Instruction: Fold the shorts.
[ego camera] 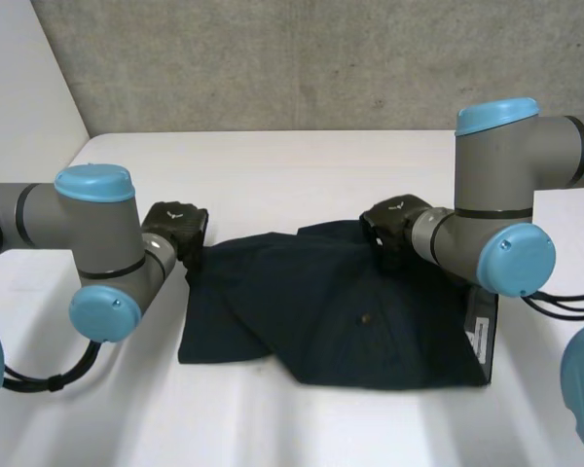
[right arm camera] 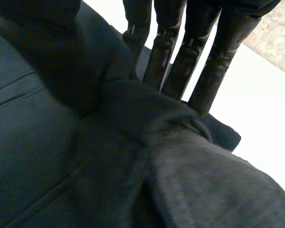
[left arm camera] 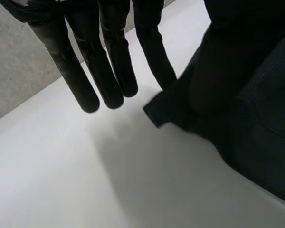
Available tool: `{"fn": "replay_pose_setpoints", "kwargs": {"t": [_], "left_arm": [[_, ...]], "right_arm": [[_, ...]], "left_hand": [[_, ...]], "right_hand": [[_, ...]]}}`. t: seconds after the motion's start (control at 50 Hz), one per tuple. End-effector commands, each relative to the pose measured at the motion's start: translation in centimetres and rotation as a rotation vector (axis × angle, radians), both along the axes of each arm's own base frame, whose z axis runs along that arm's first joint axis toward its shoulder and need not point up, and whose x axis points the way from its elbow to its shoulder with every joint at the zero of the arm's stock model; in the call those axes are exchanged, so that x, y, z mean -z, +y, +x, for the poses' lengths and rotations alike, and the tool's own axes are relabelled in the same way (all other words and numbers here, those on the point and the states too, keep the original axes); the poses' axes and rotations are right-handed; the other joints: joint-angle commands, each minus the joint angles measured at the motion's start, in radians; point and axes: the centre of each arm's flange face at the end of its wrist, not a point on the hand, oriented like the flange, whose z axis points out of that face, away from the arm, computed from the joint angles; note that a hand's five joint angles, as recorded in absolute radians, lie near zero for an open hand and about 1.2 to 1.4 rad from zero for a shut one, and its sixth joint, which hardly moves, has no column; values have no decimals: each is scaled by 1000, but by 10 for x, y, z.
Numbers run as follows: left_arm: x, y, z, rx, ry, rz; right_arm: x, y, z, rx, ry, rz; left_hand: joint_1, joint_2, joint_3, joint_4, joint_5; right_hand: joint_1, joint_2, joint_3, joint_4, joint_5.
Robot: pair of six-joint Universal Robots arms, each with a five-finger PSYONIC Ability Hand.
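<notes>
Head view: dark navy shorts (ego camera: 350,321) lay spread across the middle of the frame on a white table (ego camera: 273,165), with a robot hand at their upper edge on either side.

The table was smooth and matt. A rough grey concrete wall (ego camera: 273,58) ran along the top of the frame behind it, with a plain white panel (ego camera: 19,88) at upper left. The shorts were a soft, finely woven cloth, partly doubled over, with slanting creases and a small pale stud (ego camera: 364,317) near the centre. The left hand (ego camera: 175,229) sat at their upper-left corner, its glossy black fingers (left arm camera: 107,61) straight and relaxed; one tip and the thumb pinched the cloth corner. The right hand (ego camera: 394,229), at the top edge, pinched a raised ridge of cloth between straight fingers and the thumb.
</notes>
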Motion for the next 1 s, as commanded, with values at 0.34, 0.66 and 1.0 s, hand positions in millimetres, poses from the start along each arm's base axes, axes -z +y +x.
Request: {"fn": "replay_pose_setpoints", "kwargs": {"t": [0.34, 0.66, 1.0], "left_arm": [[-274, -28, -8, -129, 352, -1186], [-147, -13, -6, -82, 205, -829], [-18, 104, 13, 63, -99, -156]], "right_arm": [[-247, -36, 16, 35, -454, -1302], [-135, -22, 17, -28, -276, -913], [31, 47, -20, -115, 77, -225]], "left_hand": [[498, 513, 522, 519, 526], [498, 513, 522, 519, 526], [498, 513, 522, 519, 526]], "right_hand": [[484, 301, 339, 311, 397], [484, 301, 339, 311, 397], [484, 301, 339, 311, 397]]}}
